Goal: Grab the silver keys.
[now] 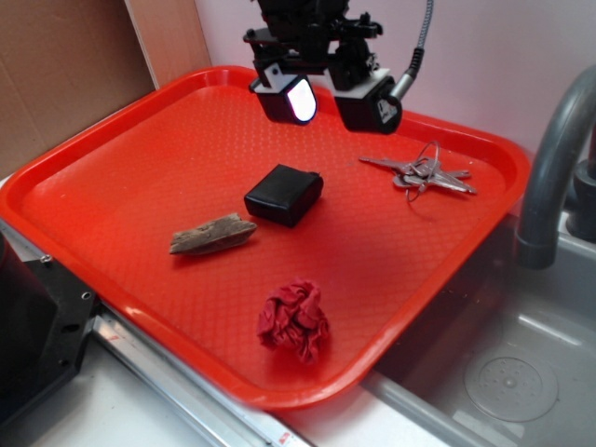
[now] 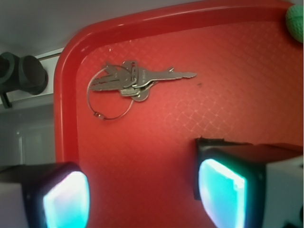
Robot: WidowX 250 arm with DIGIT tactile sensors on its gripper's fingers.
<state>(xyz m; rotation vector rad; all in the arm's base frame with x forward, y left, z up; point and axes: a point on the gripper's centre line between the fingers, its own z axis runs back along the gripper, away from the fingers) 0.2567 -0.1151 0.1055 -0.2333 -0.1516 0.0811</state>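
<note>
Above the red tray [image 1: 112, 186], gripper [image 1: 326, 98] hanging with pads spread wide, nothing pinched. Near the tray's far right corner, silver keys [image 1: 424, 173] lying fanned and untouched, well apart from the claw. Approach, descent and grasp all left to do.

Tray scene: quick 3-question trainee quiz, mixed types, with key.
1. True or false: the end effector already holds the keys.
2. Which lies nearest the black box? A) wood piece B) red cloth C) keys
3. Fill in: in the wrist view, the keys hang on a thin wire ____.

Key: 1 false, it hovers open above the tray, empty; 2 A; 3 ring.
</note>
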